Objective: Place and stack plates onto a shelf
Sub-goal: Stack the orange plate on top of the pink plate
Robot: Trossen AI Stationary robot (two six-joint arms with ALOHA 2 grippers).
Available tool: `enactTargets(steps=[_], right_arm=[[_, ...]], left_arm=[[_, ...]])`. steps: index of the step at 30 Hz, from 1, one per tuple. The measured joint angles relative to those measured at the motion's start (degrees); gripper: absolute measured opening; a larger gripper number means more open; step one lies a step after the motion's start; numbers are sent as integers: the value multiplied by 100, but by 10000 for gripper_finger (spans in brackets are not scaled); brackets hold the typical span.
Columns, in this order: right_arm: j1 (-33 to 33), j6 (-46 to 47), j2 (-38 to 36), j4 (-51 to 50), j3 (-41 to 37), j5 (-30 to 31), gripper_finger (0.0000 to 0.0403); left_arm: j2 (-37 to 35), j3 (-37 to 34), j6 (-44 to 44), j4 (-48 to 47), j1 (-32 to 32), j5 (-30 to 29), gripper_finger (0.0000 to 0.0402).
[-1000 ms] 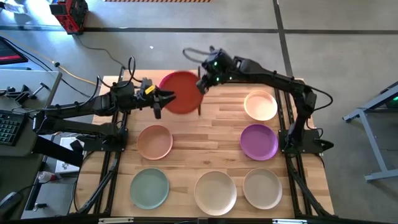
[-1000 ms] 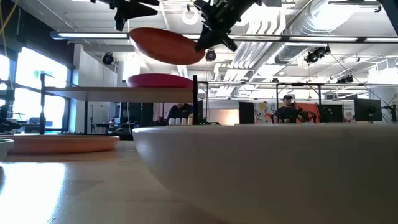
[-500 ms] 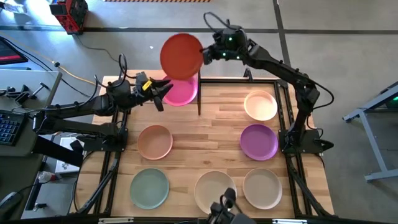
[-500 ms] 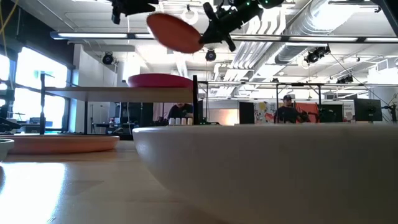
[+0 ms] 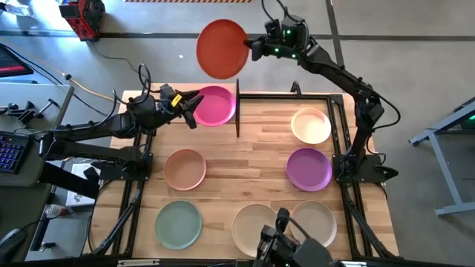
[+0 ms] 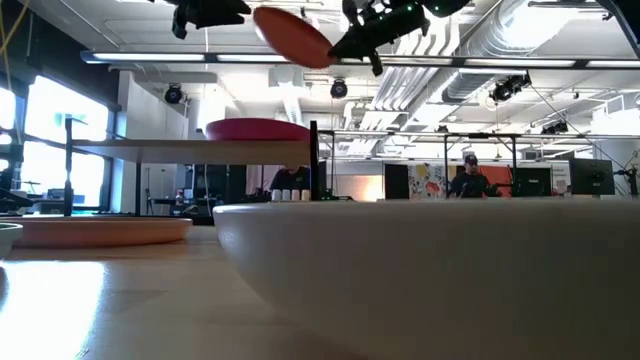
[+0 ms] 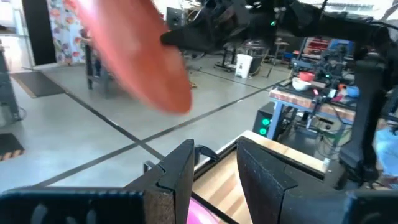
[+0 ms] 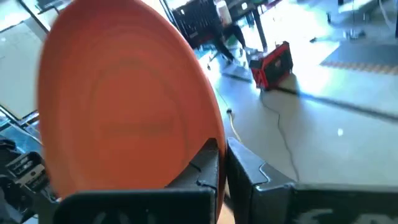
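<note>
My right gripper [image 5: 252,46] is shut on the orange plate [image 5: 221,48], held high beyond the table's far edge; the low view shows the plate [image 6: 295,35] tilted above the shelf [image 6: 190,151]. A magenta plate [image 5: 215,105] rests flat on the shelf. My left gripper [image 5: 194,110] hovers open at that plate's left rim, above it [image 6: 210,12], touching nothing. Peach [image 5: 184,169], mint green [image 5: 178,225], purple [image 5: 309,169], cream [image 5: 310,124] and two pale plates [image 5: 256,228] [image 5: 313,222] lie on the tabletop. My right gripper pinches the orange plate's rim [image 8: 208,155] on its right side [image 5: 243,46], one finger on each face. The fingers come from the table's right. The plate is lifted clear and steeply tilted, its body reaching left of the fingers [image 6: 345,45].
A black shelf post [image 5: 237,111] stands just right of the magenta plate. A dark object [image 5: 278,241] shows at the near edge over the two pale plates. Bare tabletop lies in the middle [image 5: 245,159]. People sit in the room behind [image 6: 465,180].
My right gripper has carried the orange plate up and toward the far edge, away from above the shelf, tipping it steeper. The magenta plate beneath now shows. My left gripper has drawn slightly left, clear of the orange plate. A dark object has come in at the near edge.
</note>
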Motion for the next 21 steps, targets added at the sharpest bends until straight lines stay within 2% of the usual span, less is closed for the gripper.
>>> enactTargets(steps=[11, 21], right_arm=[[-118, -331, 131, -889, 655, -89, 0], [367, -289, 699, -1421, 692, -238, 0]], left_arm=[[0, 0, -97, 2, 101, -221, 110], [0, 0, -424, -3, 144, -228, 110]])
